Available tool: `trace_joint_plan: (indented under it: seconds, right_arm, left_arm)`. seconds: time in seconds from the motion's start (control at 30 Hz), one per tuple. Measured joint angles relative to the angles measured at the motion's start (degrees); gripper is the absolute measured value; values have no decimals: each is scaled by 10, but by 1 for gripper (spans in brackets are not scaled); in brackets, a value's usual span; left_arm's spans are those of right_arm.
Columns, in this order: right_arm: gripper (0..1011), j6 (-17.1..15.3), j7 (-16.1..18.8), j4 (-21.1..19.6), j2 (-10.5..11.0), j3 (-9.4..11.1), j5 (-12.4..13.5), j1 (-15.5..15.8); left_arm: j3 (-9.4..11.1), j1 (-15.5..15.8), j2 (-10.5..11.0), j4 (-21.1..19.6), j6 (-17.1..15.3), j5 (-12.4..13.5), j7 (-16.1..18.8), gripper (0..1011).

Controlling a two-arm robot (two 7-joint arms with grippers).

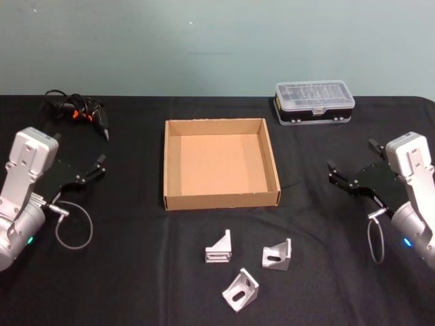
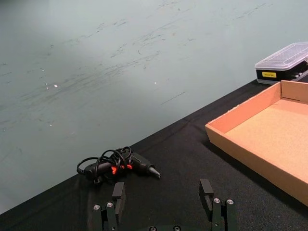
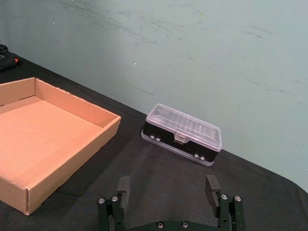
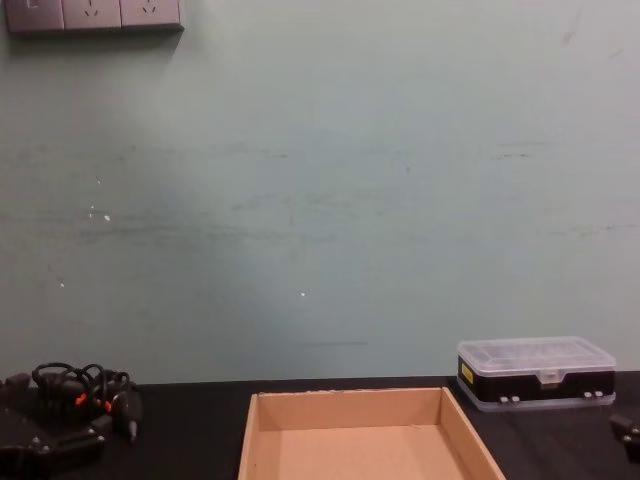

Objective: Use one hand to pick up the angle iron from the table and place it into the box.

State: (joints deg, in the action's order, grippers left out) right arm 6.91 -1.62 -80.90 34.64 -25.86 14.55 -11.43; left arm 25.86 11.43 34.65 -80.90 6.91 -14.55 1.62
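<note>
Three angle irons [image 1: 276,257] spaced apart; before box [image 1: 221,200] front edge

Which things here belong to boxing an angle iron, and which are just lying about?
Job: three silver metal angle irons; shallow brown cardboard box; open left gripper and open right gripper, either side of it.
Lying about: black plastic case with clear lid; black-and-orange corded tool.

The matte black desk [image 1: 136,285] spans the lower frame of the head view. An open cardboard box [image 1: 221,200] sits at its centre. Below the box lie the left angle iron [image 1: 219,248], the right angle iron [image 1: 277,255] and the lowest angle iron [image 1: 240,290]. A clear-lidded black case [image 1: 314,102] sits upper right, a corded black tool [image 1: 78,111] upper left.
</note>
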Motion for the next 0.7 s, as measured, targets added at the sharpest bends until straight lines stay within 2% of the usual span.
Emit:
trace_joint_plan:
  seconds: [0.5,0.7]
  right_arm:
    - [1003,0,0,0,0,0,0,0]
    - [1003,-1,14,-6,1,13,3,9]
  left_arm:
    - [0,0,0,0,0,0,0,1011]
    - [0,0,0,0,0,0,0,1011]
